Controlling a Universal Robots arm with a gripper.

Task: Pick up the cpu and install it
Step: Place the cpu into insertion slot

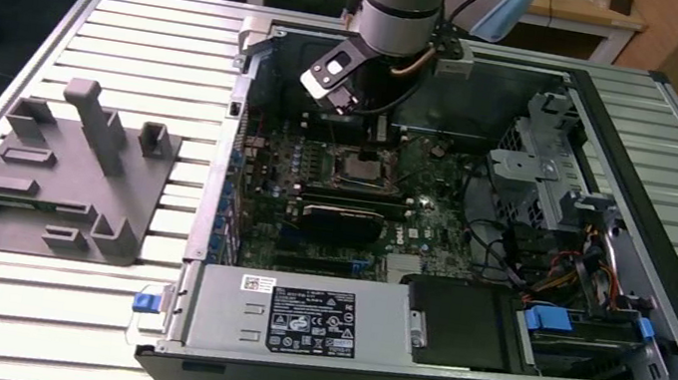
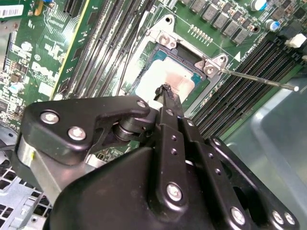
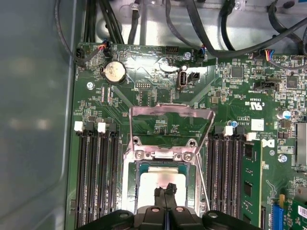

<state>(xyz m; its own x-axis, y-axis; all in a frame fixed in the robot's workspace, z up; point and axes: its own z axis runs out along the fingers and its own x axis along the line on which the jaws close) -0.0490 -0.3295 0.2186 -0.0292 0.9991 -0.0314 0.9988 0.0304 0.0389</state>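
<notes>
The cpu (image 3: 156, 186) lies flat in the motherboard socket (image 3: 130, 182), its pale silver top facing up; the second wrist view shows the cpu (image 2: 165, 73) the same way. The socket's metal load plate (image 3: 171, 111) stands folded open behind it, and the thin lever (image 2: 259, 80) sticks out to one side. My gripper (image 3: 166, 192) hangs just above the chip with its black fingers (image 2: 169, 103) pressed together and nothing between them. In the exterior view my gripper (image 1: 355, 104) is inside the open computer case, over the far part of the motherboard near the socket (image 1: 363, 166).
Memory slots (image 3: 96, 177) flank the socket on both sides. Cables (image 3: 230, 28) run along the case wall. In the exterior view, a grey plastic fixture block (image 1: 51, 177) sits on the slatted table at the exterior view's left, and drive cages (image 1: 556, 182) and a power supply (image 1: 292, 319) crowd the case.
</notes>
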